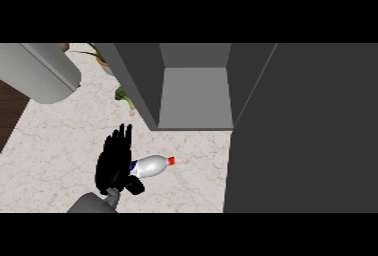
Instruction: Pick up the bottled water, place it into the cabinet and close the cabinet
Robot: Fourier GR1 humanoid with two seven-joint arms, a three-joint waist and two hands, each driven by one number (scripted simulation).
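The water bottle (153, 165) lies on its side on the marble counter, clear with a blue label and a red cap (171, 160) pointing right. My left hand (112, 162) rests against its bottom end and hides that end. The fingers stretch straight toward the back and the thumb (133, 188) sits just below the bottle. The grey cabinet (193, 95) stands open behind the bottle, with nothing inside. Its dark door (303, 135) swings out and covers the right side of the view. My right hand does not show.
A big pale grey rounded object (44, 70) stands at the back left. A green plant (103, 57) sits beside the cabinet's left wall. The counter (52, 145) ends at the left, where dark wood (9, 115) shows.
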